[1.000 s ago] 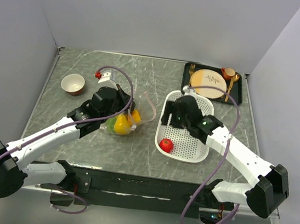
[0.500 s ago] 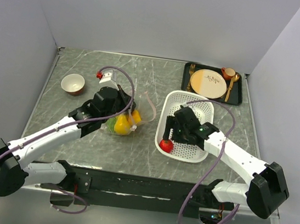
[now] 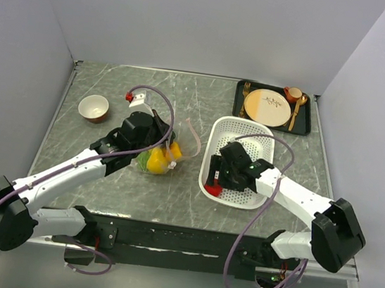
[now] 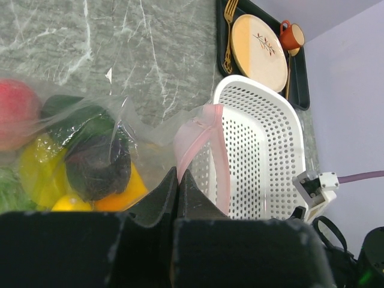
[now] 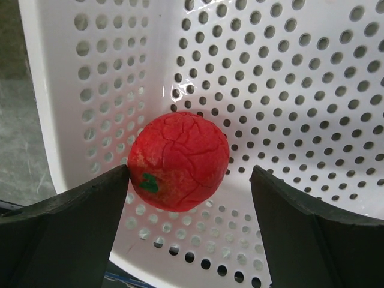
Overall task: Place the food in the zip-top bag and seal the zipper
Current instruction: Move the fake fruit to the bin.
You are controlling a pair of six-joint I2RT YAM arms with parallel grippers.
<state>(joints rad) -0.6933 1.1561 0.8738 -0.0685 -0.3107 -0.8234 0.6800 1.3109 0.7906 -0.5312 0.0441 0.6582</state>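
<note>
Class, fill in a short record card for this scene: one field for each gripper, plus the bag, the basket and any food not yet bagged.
left gripper: shut on the zip-top bag, beside its pink zipper
right gripper: open, straddling the tomato
bag contents: several fruits, yellow, orange, dark green, pink
zipper state: not sealed, strip gapes
basket: tomato in its near left corner
food outside bag: tomato

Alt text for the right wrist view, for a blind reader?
A red toy tomato lies on the floor of the white perforated basket, between the open jaws of the right gripper, not yet gripped. Grey marbled table shows at the left edge.
</note>
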